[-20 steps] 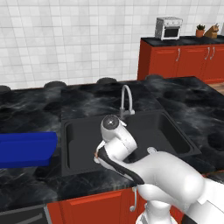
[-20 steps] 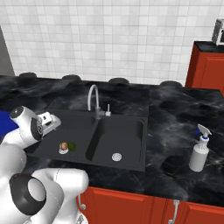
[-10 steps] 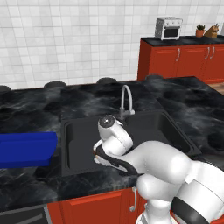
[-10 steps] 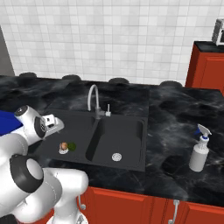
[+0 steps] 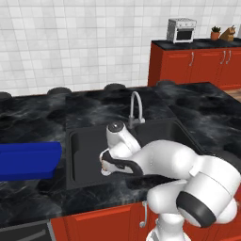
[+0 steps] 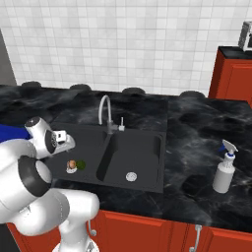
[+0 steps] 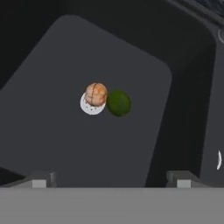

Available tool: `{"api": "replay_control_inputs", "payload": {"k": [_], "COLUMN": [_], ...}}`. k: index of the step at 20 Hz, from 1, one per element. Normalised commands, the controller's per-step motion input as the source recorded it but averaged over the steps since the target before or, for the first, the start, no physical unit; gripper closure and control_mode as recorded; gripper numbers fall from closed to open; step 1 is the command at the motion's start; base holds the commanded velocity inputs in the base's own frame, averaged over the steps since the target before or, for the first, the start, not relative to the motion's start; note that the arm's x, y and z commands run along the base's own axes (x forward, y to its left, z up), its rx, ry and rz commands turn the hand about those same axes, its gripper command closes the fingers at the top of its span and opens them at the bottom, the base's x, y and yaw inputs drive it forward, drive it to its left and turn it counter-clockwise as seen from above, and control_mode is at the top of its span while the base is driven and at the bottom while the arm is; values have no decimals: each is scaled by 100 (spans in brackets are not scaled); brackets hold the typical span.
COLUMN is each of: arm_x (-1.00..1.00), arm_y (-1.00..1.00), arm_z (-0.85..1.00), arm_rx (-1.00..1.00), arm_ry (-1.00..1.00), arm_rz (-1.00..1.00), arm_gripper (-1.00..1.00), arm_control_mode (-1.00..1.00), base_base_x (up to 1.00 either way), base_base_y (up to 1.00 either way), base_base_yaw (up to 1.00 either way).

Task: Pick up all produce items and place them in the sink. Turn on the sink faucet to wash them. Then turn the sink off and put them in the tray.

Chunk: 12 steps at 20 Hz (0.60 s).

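Two produce items lie together on the floor of the left basin of the black sink [image 6: 147,147]. The tan-brown lumpy piece [image 7: 96,93] rests on the round silver drain [image 7: 88,106], and the dark green ball [image 7: 118,103] touches it on one side. They also show as the tan piece [image 6: 72,164] and the green ball [image 6: 81,165]. My gripper [image 7: 111,178] hangs open above them, holding nothing; it is also seen over the basin's left part [image 6: 62,141]. The silver gooseneck faucet [image 5: 136,105] stands behind the basins. The blue tray [image 5: 28,160] sits on the counter left of the sink.
A white spray bottle [image 6: 224,170] stands on the black marble counter right of the sink. The right basin has its own drain [image 6: 130,175]. Red cabinets with a toaster oven [image 5: 181,29] stand at the far right. My own arm covers the front of the sink in the left base view.
My hand has shifted a little to the left over the left basin. The jaws stay open and the produce has not moved.
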Motion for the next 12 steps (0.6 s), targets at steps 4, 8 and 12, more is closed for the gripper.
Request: {"api": "replay_control_inputs", "payload": {"k": [4,8,12], "arm_x": [14,7,29], "arm_y": [1,0,2], "arm_z": [-24,-24,-20], "arm_rx": [5,3,1], "arm_ry": [8,6,6], "arm_rz": [-6,-1,-3], "arm_gripper": [-100,-100,-100], "arm_control_mode": [-100,-100,-100], "base_base_x": [0,0,0], "base_base_y": [0,0,0], "base_base_yaw": [0,0,0]}}
